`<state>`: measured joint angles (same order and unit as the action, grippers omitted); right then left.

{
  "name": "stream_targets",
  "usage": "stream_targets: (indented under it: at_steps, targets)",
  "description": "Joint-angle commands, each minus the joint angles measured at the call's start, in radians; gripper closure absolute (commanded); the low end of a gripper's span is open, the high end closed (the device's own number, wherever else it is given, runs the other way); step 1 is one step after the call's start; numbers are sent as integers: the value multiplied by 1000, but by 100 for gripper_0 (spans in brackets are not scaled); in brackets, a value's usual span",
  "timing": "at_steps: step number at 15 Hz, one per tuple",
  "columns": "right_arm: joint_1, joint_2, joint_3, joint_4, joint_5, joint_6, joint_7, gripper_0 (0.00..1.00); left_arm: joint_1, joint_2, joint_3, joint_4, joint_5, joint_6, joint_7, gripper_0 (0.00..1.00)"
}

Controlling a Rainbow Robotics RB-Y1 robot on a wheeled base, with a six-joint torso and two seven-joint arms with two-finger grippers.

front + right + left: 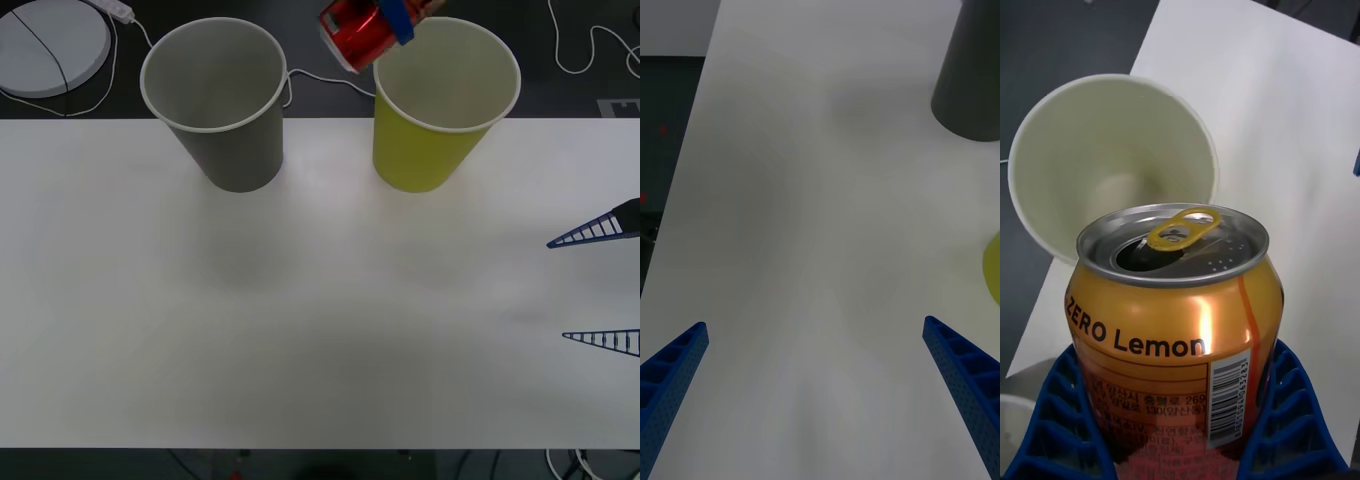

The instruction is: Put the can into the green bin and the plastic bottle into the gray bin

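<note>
Blue fingers [1289, 420] clamp the can [1176, 322], tab end out, held over the green bin [1112, 161].

Left gripper [392, 20] is mostly cut off at the frame's top, can [355, 32] tilted above the green bin's [430, 150] near-left rim. Gray bin [235, 140] stands beside it, apart. Right gripper [598, 285] waits at the table's [320, 320] right edge, fingers wide, nothing between. Cables and a white disc [50, 45] lie behind.

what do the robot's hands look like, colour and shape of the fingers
Both hands have bright blue plastic fingers. The right hand has two long tapering wedges with open ribbed lattice sides and finely dotted inner faces. The left hand has the same blue ribbed fingers.
</note>
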<state>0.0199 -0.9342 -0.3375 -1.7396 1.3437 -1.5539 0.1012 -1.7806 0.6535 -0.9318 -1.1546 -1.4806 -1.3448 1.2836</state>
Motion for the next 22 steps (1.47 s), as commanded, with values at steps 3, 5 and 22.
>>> stream_targets:
  at_steps: [3, 5, 22]
  targets:
    - [0, 0, 0, 0, 0, 0, 0, 0, -129, -207, -122, 299, -7, 118, -4, 100]
    - [0, 0, 0, 0, 0, 0, 0, 0, -148, -290, -133, 403, -17, 179, -4, 100]
    - [0, 0, 0, 0, 0, 0, 0, 0, -175, -489, -292, 658, -15, 348, -46, 30]
